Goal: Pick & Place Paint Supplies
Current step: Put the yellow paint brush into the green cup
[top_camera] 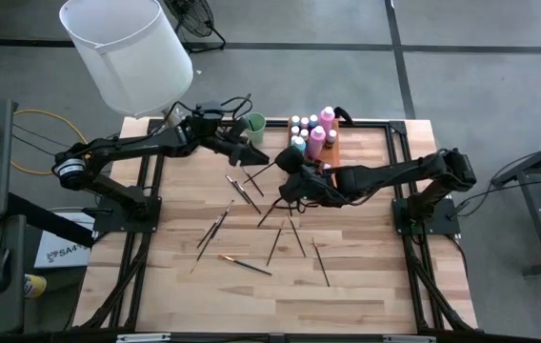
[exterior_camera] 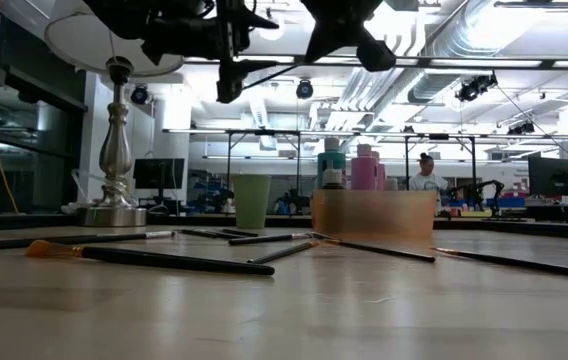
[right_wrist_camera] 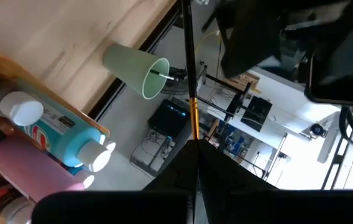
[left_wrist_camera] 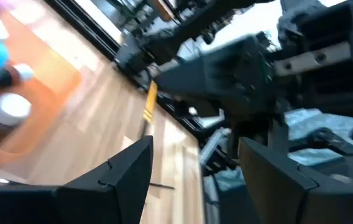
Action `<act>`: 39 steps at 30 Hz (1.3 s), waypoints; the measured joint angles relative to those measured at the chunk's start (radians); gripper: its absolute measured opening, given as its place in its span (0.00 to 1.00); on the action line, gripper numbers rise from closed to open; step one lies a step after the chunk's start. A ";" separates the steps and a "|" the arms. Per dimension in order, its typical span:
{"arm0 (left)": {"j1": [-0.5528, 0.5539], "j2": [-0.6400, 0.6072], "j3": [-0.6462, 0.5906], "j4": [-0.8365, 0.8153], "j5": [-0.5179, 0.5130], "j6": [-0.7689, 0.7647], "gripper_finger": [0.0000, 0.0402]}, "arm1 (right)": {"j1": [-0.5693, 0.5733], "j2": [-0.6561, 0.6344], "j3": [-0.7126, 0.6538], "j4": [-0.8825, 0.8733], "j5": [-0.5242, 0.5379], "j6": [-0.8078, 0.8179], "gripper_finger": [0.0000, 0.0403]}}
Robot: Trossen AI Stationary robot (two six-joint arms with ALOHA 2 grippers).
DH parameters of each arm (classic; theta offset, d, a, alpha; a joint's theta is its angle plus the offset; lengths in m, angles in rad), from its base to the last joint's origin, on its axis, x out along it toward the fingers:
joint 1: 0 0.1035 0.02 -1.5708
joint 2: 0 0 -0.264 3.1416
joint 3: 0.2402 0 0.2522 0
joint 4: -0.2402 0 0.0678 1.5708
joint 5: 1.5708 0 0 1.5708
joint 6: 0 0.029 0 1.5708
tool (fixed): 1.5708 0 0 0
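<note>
Right claw point(top_camera: 288, 181) pinching a paintbrush point(right_wrist_camera: 190, 74) (left claw point(top_camera: 251, 157) spread) near green cup point(top_camera: 254, 123).

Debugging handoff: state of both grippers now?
Left gripper: open, empty, above the table.
Right gripper: shut on a paintbrush.

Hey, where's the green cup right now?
High view: the green cup stands at the table's far edge, left of the paint bottle tray, beside the left gripper.

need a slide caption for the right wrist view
Right gripper holding a paintbrush upright near the green cup and paint bottles.
</note>
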 joint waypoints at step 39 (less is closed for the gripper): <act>-0.001 0.000 0.000 -0.186 -0.012 0.118 0.18 | 0.003 0.000 0.000 0.094 -0.048 0.023 0.01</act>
